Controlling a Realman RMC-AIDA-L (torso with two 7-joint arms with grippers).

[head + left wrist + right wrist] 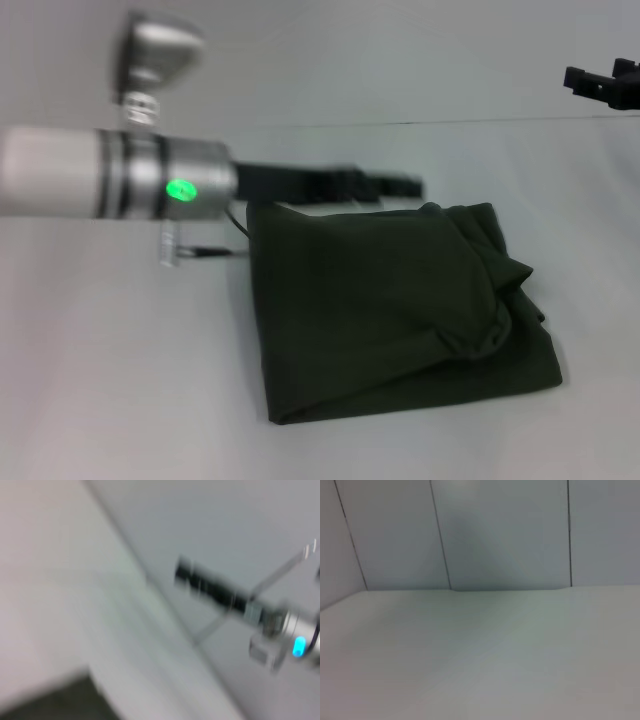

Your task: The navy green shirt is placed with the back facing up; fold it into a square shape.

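Note:
The navy green shirt [385, 310] lies folded into a rough square on the white table [120, 380], with a bunched fold along its right side. My left arm reaches in from the left. Its black gripper [400, 187] hovers just past the shirt's far edge, and nothing shows in it. A dark corner of the shirt shows in the left wrist view [50, 705]. My right gripper [600, 85] is far off at the upper right, away from the shirt. It also shows in the left wrist view [205, 582]. The right wrist view shows only table and wall.
The table's back edge [450, 122] meets a pale panelled wall [500, 530]. A thin cable [215, 250] hangs under my left wrist, next to the shirt's far left corner.

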